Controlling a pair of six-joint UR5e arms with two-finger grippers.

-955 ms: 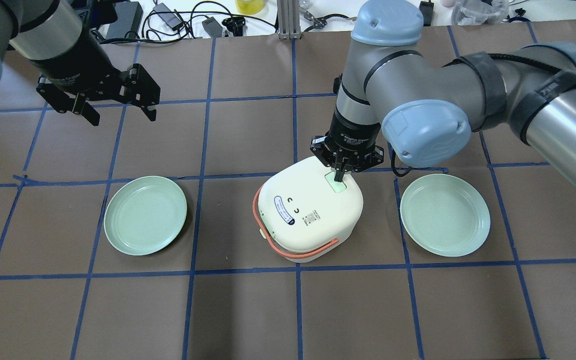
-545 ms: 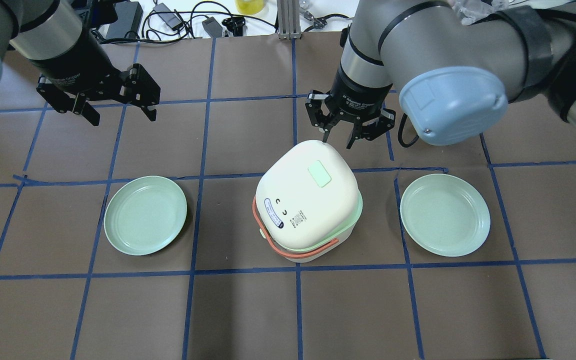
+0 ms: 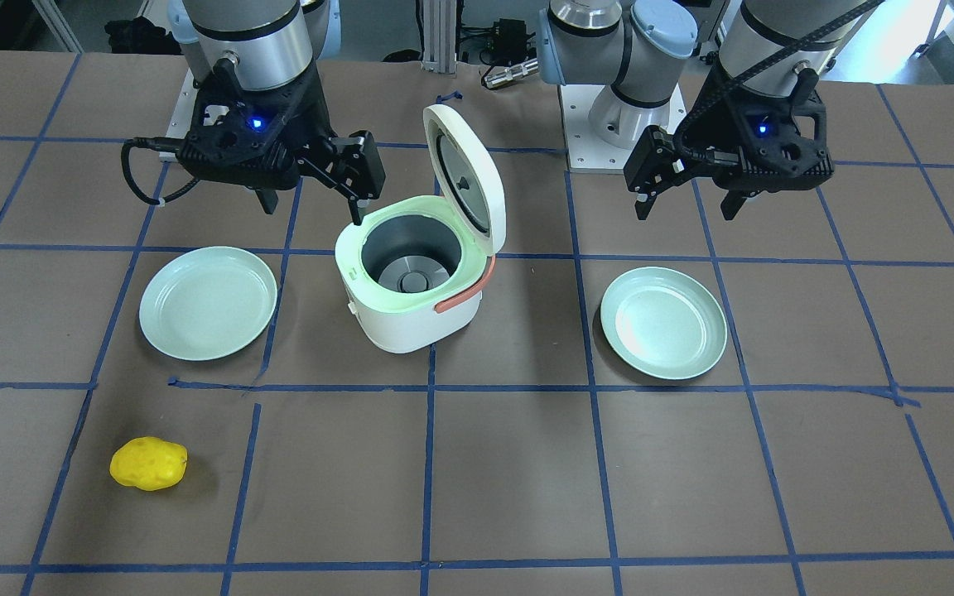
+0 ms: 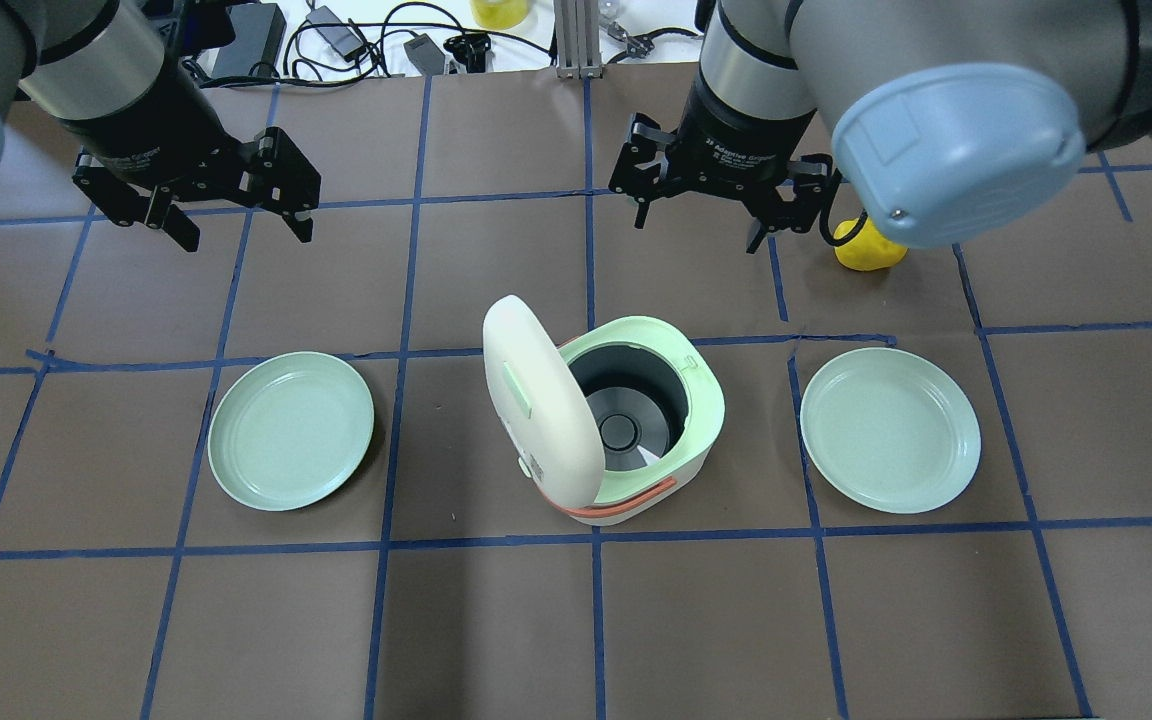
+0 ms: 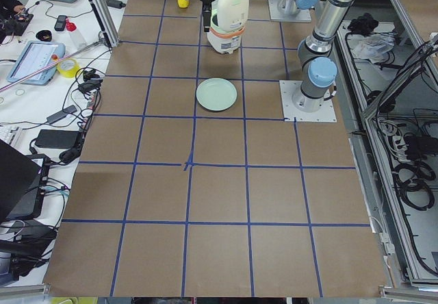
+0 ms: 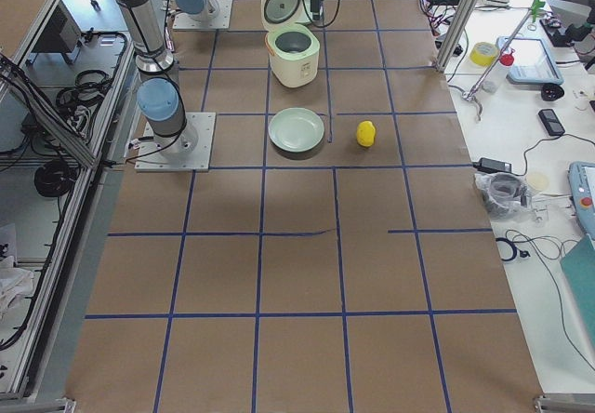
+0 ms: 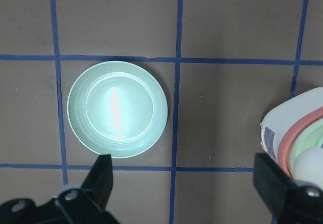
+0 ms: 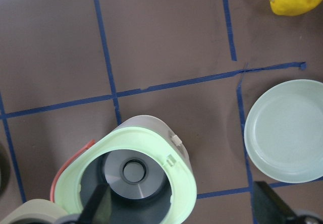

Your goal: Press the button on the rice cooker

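Overhead exterior, right claw (image 4: 698, 230) pointing down, splayed

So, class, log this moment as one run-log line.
rice cooker: lid up | right gripper: open, clear of cooker | left gripper: open, off aside

Brown taped table (image 4: 496, 640), rice cooker (image 4: 708, 400) between left plate (image 4: 291, 430) and right plate (image 4: 890, 430), yellow object (image 3: 148, 463) farther out

On the overhead view I see a plate (image 4: 291, 430) at centre-left and another plate (image 4: 890, 430) at centre-right, both flat on the table (image 4: 496, 630). A yellow lump (image 4: 866, 258) sits upper right, and cables (image 4: 366, 40) run along the top edge.
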